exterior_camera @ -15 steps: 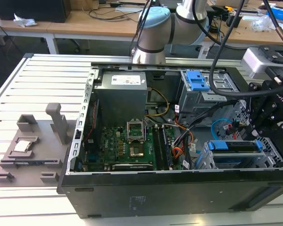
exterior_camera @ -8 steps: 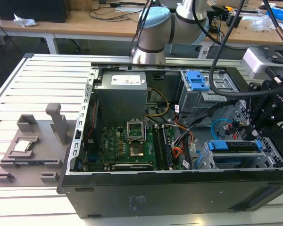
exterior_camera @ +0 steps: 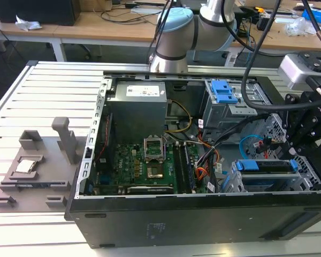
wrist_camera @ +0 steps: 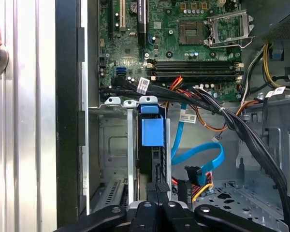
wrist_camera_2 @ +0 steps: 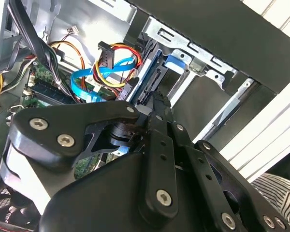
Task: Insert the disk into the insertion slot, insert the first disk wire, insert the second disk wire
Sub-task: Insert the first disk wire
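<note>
Reaching down into the open computer case point(exterior_camera: 150, 225), the gripper point(wrist_camera: 157, 187), pinched narrow, apparently presses the disk point(wrist_camera: 152, 131) seated in the insertion slot point(exterior_camera: 231, 183); the case lies on a slatted table point(exterior_camera: 43, 96), workbenches point(exterior_camera: 96, 24) behind.

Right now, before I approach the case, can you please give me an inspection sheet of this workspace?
Surface: slatted table carrying the open computer case.
Job's things: the disk stands edge-on in the insertion slot; how deep it sits cannot be told.
Clutter: grey fixture holding a chip, beside the case.
Grippers: the claw is at one end of the disk.
Cables: blue flat cable loops beside the disk; black bundle crosses the case.
Surroundings: wooden benches behind the table.
</note>
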Robot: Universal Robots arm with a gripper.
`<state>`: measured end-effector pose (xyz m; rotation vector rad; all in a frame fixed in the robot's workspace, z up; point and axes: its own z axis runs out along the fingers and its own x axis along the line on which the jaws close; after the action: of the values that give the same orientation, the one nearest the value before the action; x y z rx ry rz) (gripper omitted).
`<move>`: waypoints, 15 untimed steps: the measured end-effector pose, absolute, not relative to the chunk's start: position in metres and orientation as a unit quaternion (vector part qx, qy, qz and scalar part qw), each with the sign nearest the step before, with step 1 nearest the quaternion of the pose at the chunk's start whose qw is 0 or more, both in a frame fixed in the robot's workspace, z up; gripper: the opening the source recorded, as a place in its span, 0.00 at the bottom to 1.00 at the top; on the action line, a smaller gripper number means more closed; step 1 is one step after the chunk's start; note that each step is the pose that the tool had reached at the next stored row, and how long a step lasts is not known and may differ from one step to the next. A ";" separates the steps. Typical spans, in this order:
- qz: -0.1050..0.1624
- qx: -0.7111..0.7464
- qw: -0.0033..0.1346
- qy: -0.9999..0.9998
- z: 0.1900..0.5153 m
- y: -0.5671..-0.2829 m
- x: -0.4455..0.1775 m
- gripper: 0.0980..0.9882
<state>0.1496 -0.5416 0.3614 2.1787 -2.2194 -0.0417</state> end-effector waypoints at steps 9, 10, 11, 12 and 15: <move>-0.012 0.700 0.017 -0.713 0.373 -0.526 0.151 0.01; -0.012 0.700 0.017 -0.713 0.373 -0.526 0.151 0.01; -0.012 0.700 0.017 -0.713 0.373 -0.526 0.151 0.01; -0.012 0.700 0.017 -0.713 0.373 -0.526 0.151 0.08; -0.012 0.700 0.017 -0.713 0.373 -0.526 0.151 0.22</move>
<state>0.1506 -0.5261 0.3729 2.1773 -2.2178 -0.0383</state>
